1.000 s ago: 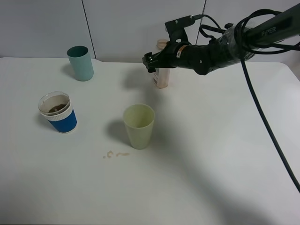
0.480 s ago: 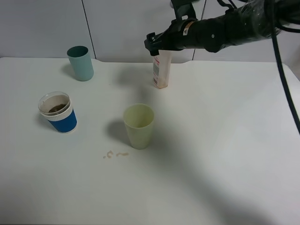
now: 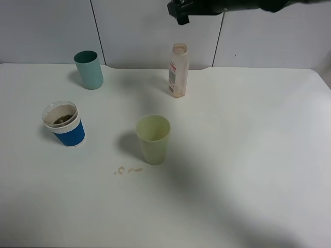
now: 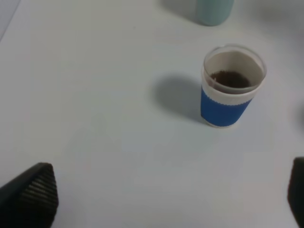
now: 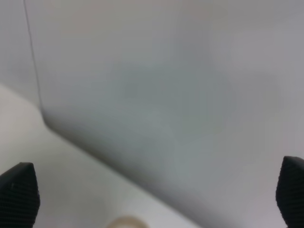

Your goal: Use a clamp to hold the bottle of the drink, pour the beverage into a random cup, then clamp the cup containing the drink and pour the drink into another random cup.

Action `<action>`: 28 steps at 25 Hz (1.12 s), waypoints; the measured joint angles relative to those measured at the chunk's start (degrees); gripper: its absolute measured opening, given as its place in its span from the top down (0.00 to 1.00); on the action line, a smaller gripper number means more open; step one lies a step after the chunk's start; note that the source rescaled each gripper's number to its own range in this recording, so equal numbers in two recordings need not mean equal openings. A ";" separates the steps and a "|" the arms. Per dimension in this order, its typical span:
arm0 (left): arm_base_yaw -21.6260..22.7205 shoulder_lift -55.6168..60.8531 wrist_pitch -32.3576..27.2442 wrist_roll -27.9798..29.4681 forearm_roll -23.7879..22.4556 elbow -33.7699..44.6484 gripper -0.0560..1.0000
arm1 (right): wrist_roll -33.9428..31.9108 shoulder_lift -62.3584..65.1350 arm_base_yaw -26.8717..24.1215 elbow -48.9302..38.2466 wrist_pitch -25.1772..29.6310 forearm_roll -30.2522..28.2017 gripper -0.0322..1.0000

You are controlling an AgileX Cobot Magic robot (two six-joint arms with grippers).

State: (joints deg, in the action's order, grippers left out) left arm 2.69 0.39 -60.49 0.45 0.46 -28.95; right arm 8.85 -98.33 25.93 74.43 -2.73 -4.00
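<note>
The drink bottle (image 3: 178, 71) stands upright and uncapped at the back of the white table; its mouth shows at the edge of the right wrist view (image 5: 127, 222). My right gripper (image 3: 181, 9) is open and empty, high above the bottle, fingertips wide apart in its wrist view (image 5: 154, 194). A blue cup with a clear rim (image 3: 63, 124) holds brown drink at the left; it also shows in the left wrist view (image 4: 232, 85). A pale yellow-green cup (image 3: 153, 138) stands mid-table. A teal cup (image 3: 88, 69) stands back left. My left gripper (image 4: 161, 199) is open, empty, well short of the blue cup.
A few spilled drops (image 3: 128, 169) lie on the table (image 3: 248, 155) in front of the yellow-green cup. A grey panelled wall (image 3: 129, 31) rises behind the table's back edge. The teal cup's base shows in the left wrist view (image 4: 213, 10).
My right gripper has risen from around the bottle to high above it, leaving the bottle standing on the table. The cups have not moved.
</note>
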 joint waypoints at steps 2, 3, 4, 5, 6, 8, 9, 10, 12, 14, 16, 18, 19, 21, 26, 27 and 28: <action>0.00 0.00 0.00 0.00 0.00 0.00 0.07 | 0.30 2.22 0.00 0.00 1.30 0.00 0.00; 0.00 0.00 0.00 0.00 0.00 0.00 0.07 | 0.44 3.36 0.00 0.00 2.28 0.00 0.00; 0.00 0.00 0.00 0.00 0.00 0.00 0.07 | 0.50 4.42 0.00 0.00 3.72 0.00 0.00; 0.00 0.00 0.00 0.00 0.00 0.00 0.07 | 0.50 5.44 0.00 0.00 4.89 0.00 0.00; 0.00 0.00 0.00 0.00 0.00 0.00 0.07 | 0.50 6.26 0.00 0.00 6.29 0.00 0.00; 0.00 0.00 0.00 0.00 0.00 0.00 0.07 | 0.50 7.14 0.00 0.00 7.71 0.00 0.00; 0.00 0.00 0.00 0.00 0.00 0.00 0.07 | 0.50 8.16 0.00 0.00 9.27 0.00 0.00; 0.00 0.00 0.00 0.00 0.00 0.00 0.07 | 0.44 8.83 0.00 0.00 10.15 -0.06 0.00; 0.00 0.00 0.00 0.00 0.00 0.00 0.07 | -1.65 11.21 0.00 0.00 13.94 -0.86 0.00; 0.00 0.00 0.00 0.00 0.00 0.00 0.07 | -3.72 12.84 0.00 0.00 16.78 -2.64 0.00; 0.00 0.00 0.00 0.00 0.00 0.00 0.07 | -5.31 14.72 0.00 -0.08 19.43 -4.79 0.00; 0.00 0.00 0.00 0.00 0.00 0.00 0.07 | -6.50 16.98 0.00 -1.44 21.16 -6.20 0.00; 0.00 0.00 0.00 0.00 0.00 0.00 0.07 | -6.69 18.54 0.04 -2.66 21.62 -6.51 0.00; 0.00 0.00 0.00 0.00 0.00 0.00 0.07 | -7.06 21.72 0.11 -5.50 22.06 -7.00 0.00; 0.00 0.00 0.00 0.00 0.00 0.00 0.07 | -7.49 31.07 0.11 -12.90 24.38 -7.25 0.00; 0.00 0.00 0.00 0.00 0.00 0.00 0.07 | -7.84 32.90 0.11 -13.91 25.23 -7.25 0.00; 0.00 0.00 0.00 0.00 0.00 0.00 0.07 | -8.47 34.39 0.11 -14.96 26.29 -7.29 0.00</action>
State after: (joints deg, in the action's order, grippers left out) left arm 2.69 0.39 -60.49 0.45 0.46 -28.95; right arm 0.38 -63.94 26.04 59.47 23.56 -11.30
